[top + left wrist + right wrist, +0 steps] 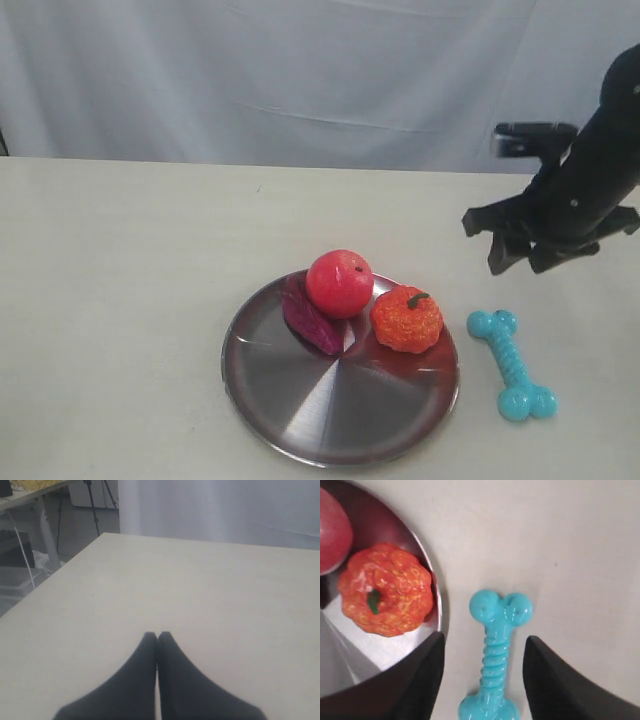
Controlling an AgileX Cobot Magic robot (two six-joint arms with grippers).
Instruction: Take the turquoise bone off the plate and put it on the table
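Note:
The turquoise bone (511,363) (496,655) lies flat on the cream table (120,300), just right of the steel plate (300,400) (395,525) and apart from its rim. My right gripper (530,258) (485,642) hangs open in the air above and behind the bone; in the right wrist view its two dark fingers straddle the ribbed shaft without touching it. My left gripper (157,636) is shut with nothing in it, over bare table (200,580), and does not show in the exterior view.
On the plate sit a red apple (339,283) (330,530), an orange pumpkin (407,318) (385,590) and a purple vegetable (310,320). A white curtain (300,70) closes off the back. The table's left edge (55,570) drops to a floor with stands.

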